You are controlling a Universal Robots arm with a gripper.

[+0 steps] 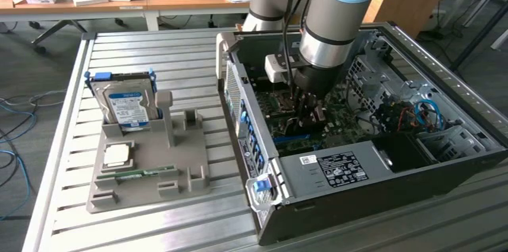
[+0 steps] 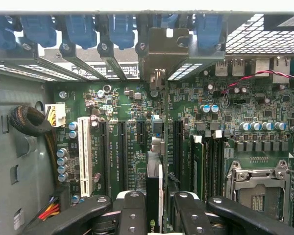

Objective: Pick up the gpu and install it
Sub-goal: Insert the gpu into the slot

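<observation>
Fingers of the black gripper (image 2: 154, 210) pinch the thin, dark gpu card (image 2: 154, 188) on its edge, closed partway around it. It hangs just above the green circuit board (image 2: 122, 98), long side pointing to 9 o'clock in the exterior view, toward blue clips (image 2: 78, 29).

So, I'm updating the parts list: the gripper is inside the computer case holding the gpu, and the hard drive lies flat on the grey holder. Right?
Not quite. The exterior view shows the hard drive standing upright in the grey holder, not lying flat. The rest holds: the gripper is inside the computer case, holding the gpu.
</observation>
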